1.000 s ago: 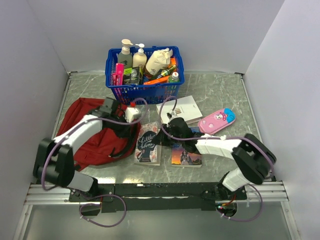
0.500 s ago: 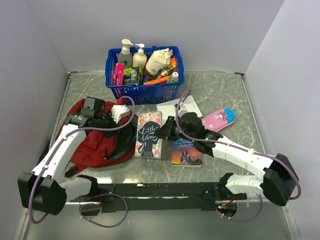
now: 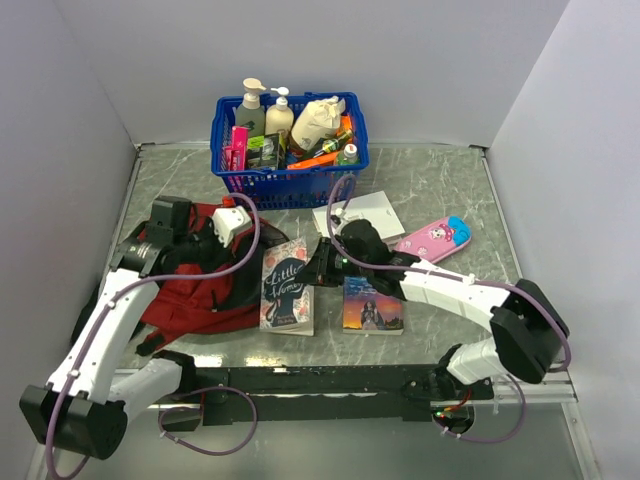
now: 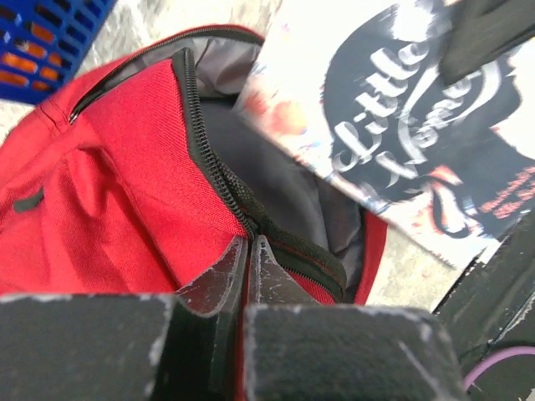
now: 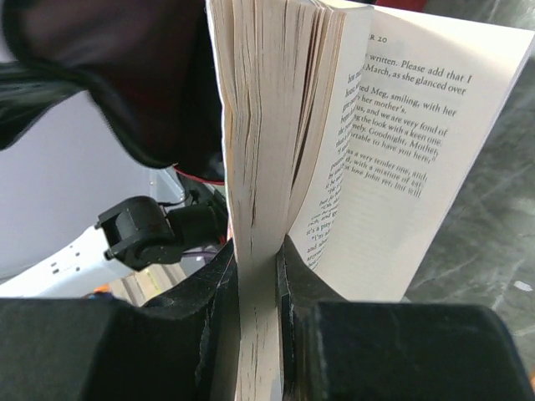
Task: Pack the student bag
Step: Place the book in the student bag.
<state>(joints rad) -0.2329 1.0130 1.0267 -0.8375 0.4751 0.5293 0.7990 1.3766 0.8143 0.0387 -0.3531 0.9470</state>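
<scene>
The student bag [image 3: 190, 300], down-left of the blue basket [image 3: 290, 182], gapes wider now, our left gripper [image 4: 249, 251] pinched shut on its zipper rim, and our right gripper [image 5: 255, 259], clamped on the paperback [image 3: 285, 285], has lifted it beside the mouth, ready to slide in.

Left arm [image 3: 105, 315] reaches up along the left side, and the left tool [image 4: 248, 244] is pinched tight on the bag [image 4: 100, 175] at its zipper edge. Right arm [image 3: 450, 290] stretches leftward across the middle, right tool [image 5: 256, 251] clamped on a book [image 5: 255, 125] that's up off the table.
</scene>
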